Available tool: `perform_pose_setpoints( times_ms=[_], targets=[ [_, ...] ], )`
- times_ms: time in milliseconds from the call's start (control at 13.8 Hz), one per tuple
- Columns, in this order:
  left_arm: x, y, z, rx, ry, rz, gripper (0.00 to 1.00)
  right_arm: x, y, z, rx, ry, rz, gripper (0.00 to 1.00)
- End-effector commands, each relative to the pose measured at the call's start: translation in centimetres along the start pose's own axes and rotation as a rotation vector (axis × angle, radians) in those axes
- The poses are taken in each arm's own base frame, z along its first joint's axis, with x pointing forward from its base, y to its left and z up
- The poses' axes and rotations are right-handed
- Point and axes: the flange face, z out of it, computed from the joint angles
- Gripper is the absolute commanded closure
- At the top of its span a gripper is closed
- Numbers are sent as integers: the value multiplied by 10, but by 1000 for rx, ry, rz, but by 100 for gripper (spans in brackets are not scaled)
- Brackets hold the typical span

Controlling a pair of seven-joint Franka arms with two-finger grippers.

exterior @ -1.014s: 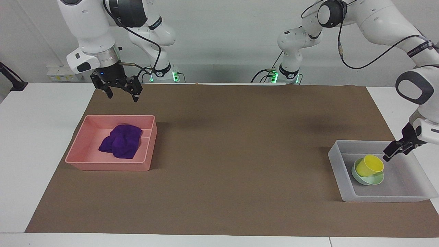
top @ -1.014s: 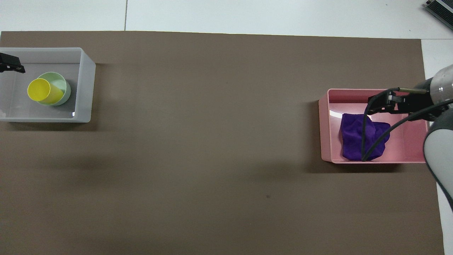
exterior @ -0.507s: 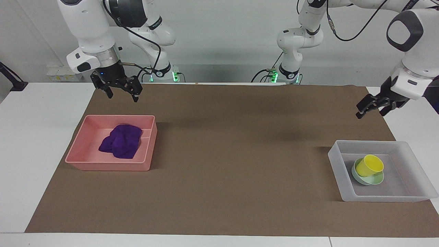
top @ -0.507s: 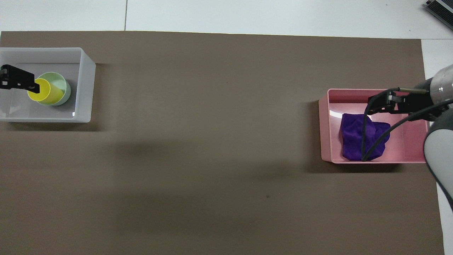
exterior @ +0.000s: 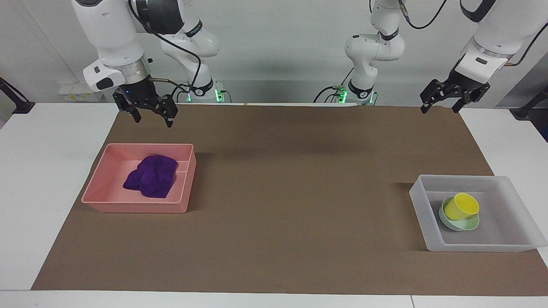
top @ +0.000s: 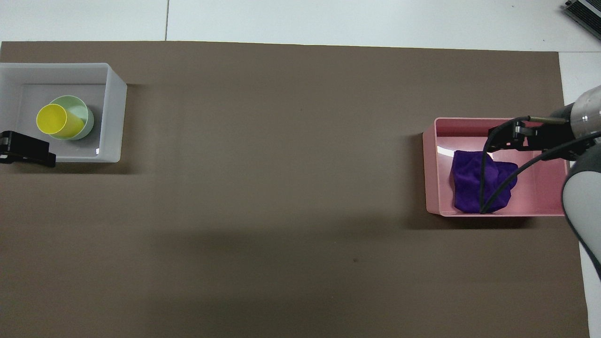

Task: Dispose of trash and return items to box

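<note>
The purple rag (exterior: 152, 176) lies bunched in the pink tray (exterior: 132, 207); it also shows in the overhead view (top: 465, 183). The yellow cup (exterior: 460, 206) leans tilted in the mint-green bowl (exterior: 445, 221), and both sit in the translucent box (exterior: 479, 247). My left gripper (exterior: 441, 105) is open and empty, raised high by the box's edge that is nearer to the robots. My right gripper (exterior: 152, 116) is open and empty, held high above the pink tray.
A brown mat (exterior: 291, 192) covers most of the white table (exterior: 47, 171). The pink tray (top: 429, 164) stands at the right arm's end and the box (top: 115, 117) at the left arm's end. A black cable (top: 488, 188) hangs over the rag in the overhead view.
My left gripper has risen out of the box and drawn back toward the robots' end. The cup and bowl stay in the box. The right arm has not moved.
</note>
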Motion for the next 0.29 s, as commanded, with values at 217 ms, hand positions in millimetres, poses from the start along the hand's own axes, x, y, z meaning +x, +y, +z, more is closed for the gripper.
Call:
perform_pose_setpoints(
  times_ms=[217],
  targets=[
    [3, 0, 14, 21, -45, -3, 0, -4, 3, -3, 13, -6, 16, 0]
  ],
)
